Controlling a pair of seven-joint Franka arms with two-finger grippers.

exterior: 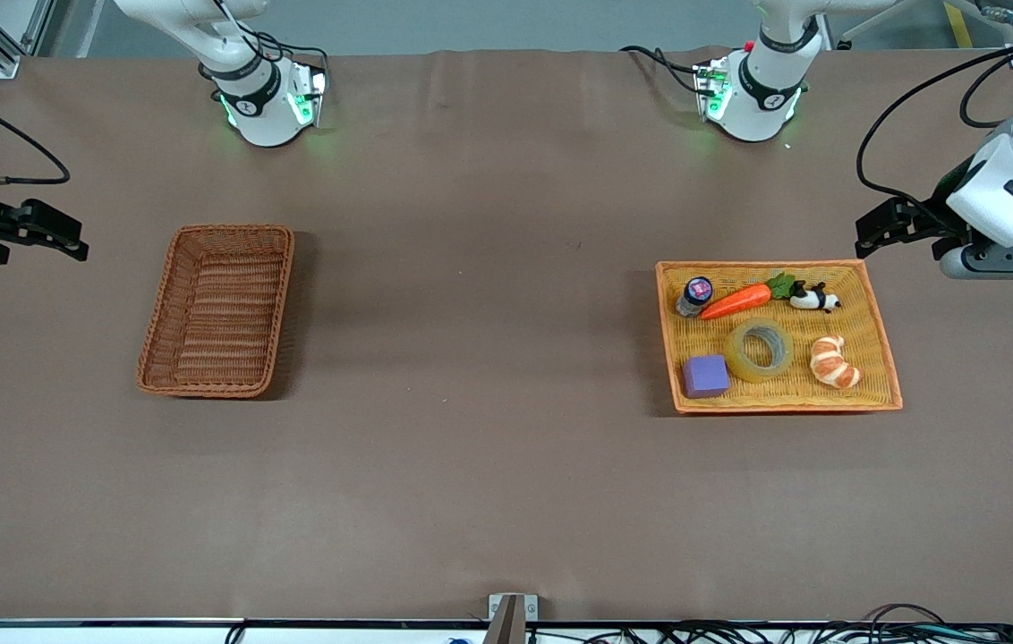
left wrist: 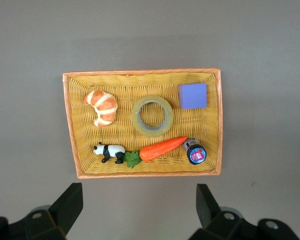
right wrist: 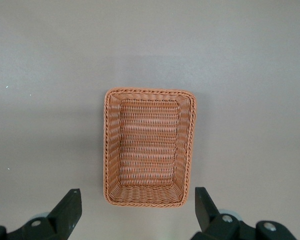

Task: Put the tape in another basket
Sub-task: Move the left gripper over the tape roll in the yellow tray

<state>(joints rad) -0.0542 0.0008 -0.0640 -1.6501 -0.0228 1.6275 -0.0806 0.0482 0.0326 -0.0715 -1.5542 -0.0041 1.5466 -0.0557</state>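
Note:
The tape (exterior: 759, 350) is a yellowish ring with a grey core. It lies flat in the middle of the wide orange-yellow basket (exterior: 775, 265) at the left arm's end of the table. It also shows in the left wrist view (left wrist: 152, 115). The narrower reddish-brown basket (exterior: 225, 304) sits empty at the right arm's end and shows in the right wrist view (right wrist: 150, 150). My left gripper (exterior: 873, 234) is open and empty, high over the cloth beside the orange-yellow basket (left wrist: 140, 73); its jaws (left wrist: 138, 200) stand wide apart. My right gripper (exterior: 68, 240) is open and empty, high beside the reddish-brown basket (right wrist: 138, 202).
The orange-yellow basket also holds a carrot (exterior: 736, 301), a panda toy (exterior: 815, 298), a croissant (exterior: 833, 361), a purple block (exterior: 705, 376) and a small dark-capped bottle (exterior: 694, 295), all close around the tape. Brown cloth (exterior: 471, 358) covers the table between the baskets.

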